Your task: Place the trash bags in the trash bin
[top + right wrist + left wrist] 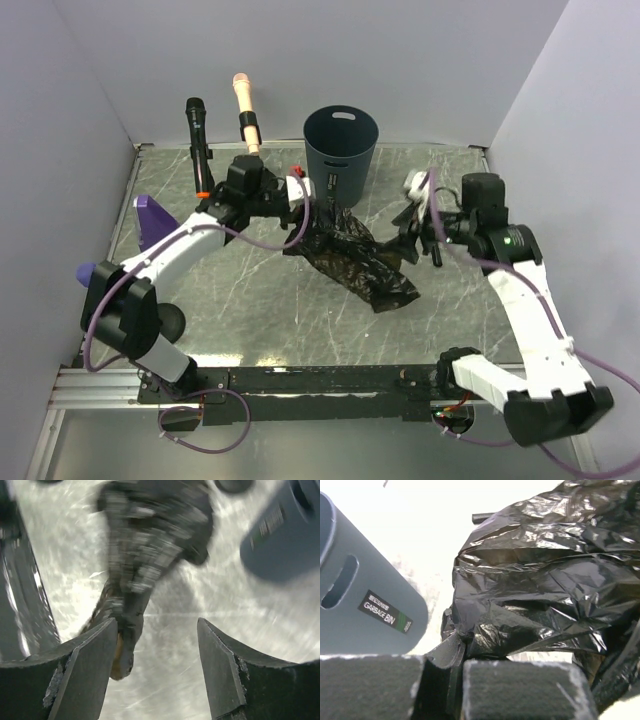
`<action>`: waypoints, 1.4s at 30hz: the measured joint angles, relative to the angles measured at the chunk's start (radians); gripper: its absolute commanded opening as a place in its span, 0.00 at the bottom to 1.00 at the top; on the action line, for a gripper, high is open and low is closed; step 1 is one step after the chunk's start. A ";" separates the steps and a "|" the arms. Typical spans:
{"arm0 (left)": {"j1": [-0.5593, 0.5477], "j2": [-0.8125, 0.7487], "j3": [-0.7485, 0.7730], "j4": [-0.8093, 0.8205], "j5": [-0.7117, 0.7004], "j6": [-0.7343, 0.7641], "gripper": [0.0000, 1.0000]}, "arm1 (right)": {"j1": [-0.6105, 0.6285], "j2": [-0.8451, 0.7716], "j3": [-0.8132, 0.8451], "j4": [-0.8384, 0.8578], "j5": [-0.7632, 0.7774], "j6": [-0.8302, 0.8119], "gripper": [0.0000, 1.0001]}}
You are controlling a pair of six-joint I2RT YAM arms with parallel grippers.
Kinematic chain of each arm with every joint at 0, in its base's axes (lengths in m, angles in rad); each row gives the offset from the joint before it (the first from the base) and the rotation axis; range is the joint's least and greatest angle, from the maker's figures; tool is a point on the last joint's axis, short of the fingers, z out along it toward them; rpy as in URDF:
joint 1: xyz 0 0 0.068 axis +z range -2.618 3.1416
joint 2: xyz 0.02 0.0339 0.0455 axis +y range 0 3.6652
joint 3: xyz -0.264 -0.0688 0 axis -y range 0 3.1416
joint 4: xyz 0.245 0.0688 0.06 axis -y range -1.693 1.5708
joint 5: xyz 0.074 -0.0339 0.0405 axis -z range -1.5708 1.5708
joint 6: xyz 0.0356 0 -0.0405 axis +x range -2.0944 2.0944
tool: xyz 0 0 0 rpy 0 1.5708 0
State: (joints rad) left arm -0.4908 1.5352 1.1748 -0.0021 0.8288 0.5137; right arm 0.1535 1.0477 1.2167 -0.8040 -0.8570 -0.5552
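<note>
Left pincer (444, 672) pinches trash bag (540, 590) edge, trash bin (350, 627) just beside.

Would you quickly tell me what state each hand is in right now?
Left hand: closed, pinching the black trash bag.
Right hand: open, gripping nothing.

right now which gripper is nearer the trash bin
Left. The left gripper, shut on the trash bag, sits right beside the trash bin; the right gripper hangs open farther off on its other side.
</note>
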 measured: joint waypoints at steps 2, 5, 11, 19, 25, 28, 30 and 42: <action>0.011 0.033 0.057 -0.081 0.029 0.026 0.01 | 0.074 -0.032 -0.001 -0.004 0.021 -0.082 0.72; 0.023 0.065 0.094 -0.169 0.051 0.052 0.00 | 0.147 -0.039 -0.014 -0.005 0.042 -0.153 0.72; 0.024 0.069 0.094 -0.251 0.064 0.048 0.01 | 0.181 0.065 -0.007 -0.057 0.051 -0.223 0.70; 0.024 0.085 0.118 -0.257 0.008 -0.039 0.01 | 0.187 0.106 0.008 -0.061 0.035 -0.217 0.68; 0.021 0.106 0.135 -0.231 -0.132 -0.198 0.01 | 0.193 0.117 0.030 -0.003 -0.002 -0.140 0.68; 0.020 0.125 0.164 -0.230 -0.191 -0.279 0.01 | 0.208 0.138 0.031 0.031 -0.014 -0.107 0.69; 0.020 0.126 0.166 -0.228 -0.206 -0.320 0.01 | 0.223 0.155 0.031 0.053 -0.016 -0.091 0.70; 0.020 0.115 0.137 -0.208 -0.219 -0.373 0.01 | 0.263 0.273 0.047 0.167 0.031 -0.042 0.43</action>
State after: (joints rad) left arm -0.4709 1.6505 1.3113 -0.2100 0.6102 0.1406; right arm 0.4168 1.3209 1.2636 -0.6373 -0.8257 -0.5968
